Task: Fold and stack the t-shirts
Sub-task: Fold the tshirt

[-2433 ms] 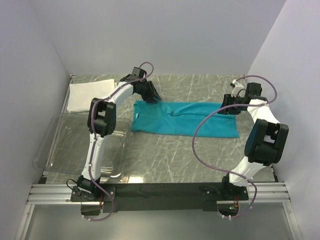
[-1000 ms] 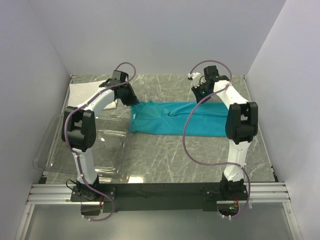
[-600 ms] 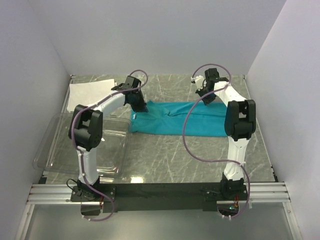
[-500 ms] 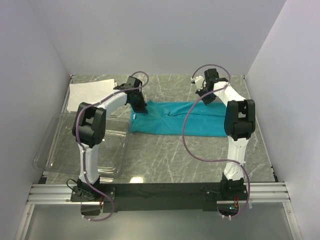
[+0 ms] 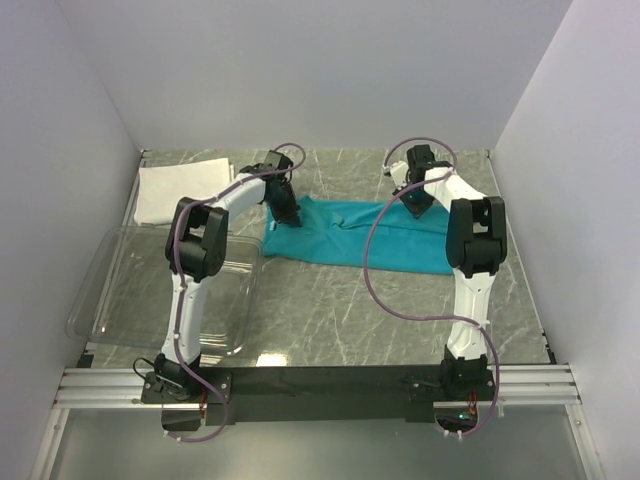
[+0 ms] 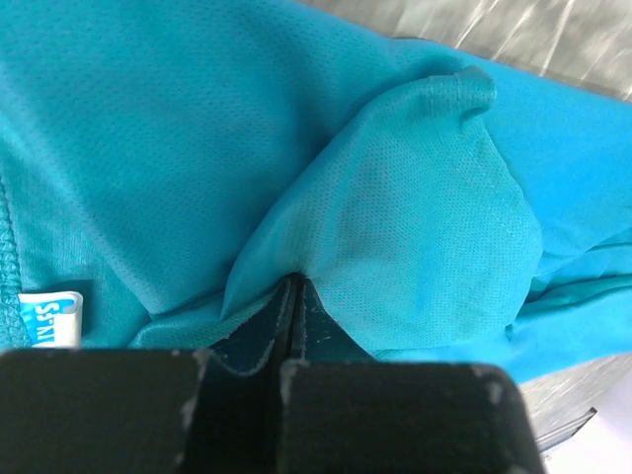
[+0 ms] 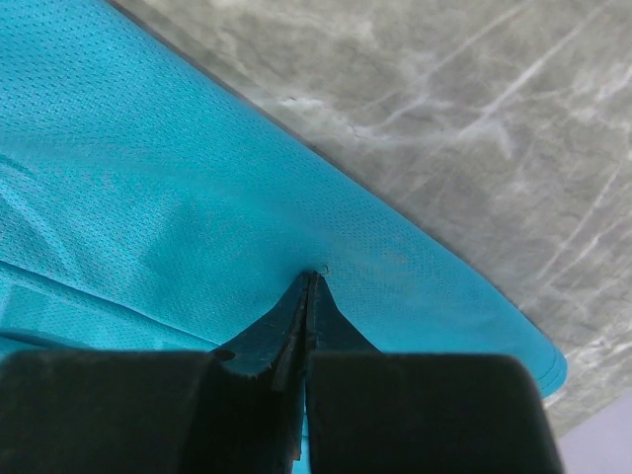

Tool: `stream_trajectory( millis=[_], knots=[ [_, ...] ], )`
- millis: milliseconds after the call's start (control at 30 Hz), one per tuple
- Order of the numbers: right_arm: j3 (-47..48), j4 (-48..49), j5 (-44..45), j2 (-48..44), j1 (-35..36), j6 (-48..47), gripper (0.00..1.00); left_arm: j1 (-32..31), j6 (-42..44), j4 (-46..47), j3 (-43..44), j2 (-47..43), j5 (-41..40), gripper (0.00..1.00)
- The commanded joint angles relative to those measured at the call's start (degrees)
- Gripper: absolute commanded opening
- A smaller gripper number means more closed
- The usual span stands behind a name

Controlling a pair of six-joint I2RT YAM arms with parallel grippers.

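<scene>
The white shirt (image 5: pixel 180 188) sits folded in the far left corner of the tabletop (image 5: pixel 340 320), the bin (image 5: pixel 100 300) lies at the near left, and the teal shirt (image 5: pixel 360 240) is spread flat and long across the middle. The step in hand looks like straightening that shirt on the table. To do it well, both hands should stay low together and draw the cloth smooth at one pace — so the far edge runs straight — laying it down before letting go; a lopsided pull would likely skew the shirt. The left hand (image 6: pixel 294 288) is pinched fully closed on a puckered bit of teal cloth near the shirt's left end, close to the label (image 6: pixel 47 321). The right hand (image 7: pixel 310 281) is closed just as tight — its tips nip the shirt's far edge toward the right end.
</scene>
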Motion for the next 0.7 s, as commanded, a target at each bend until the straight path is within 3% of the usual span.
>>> stream_trajectory(
  millis=[0,300,667],
  knots=[
    [-1.0,0.0,2.7,0.3,-1.1,0.8,0.0,-0.3,1.5,-2.2,4.6,4.0,-2.3,0.0],
    [-10.2,-1.4,3.1,-5.0,-4.2,4.3,0.0,-0.3,-1.5,-3.5,22.6,14.5,-1.4,0.01],
    [-30.4,2.7,2.5,-19.4,-5.2,9.6,0.0,-0.3,-8.2,7.0,29.4,18.9,3.5,0.03]
  ],
)
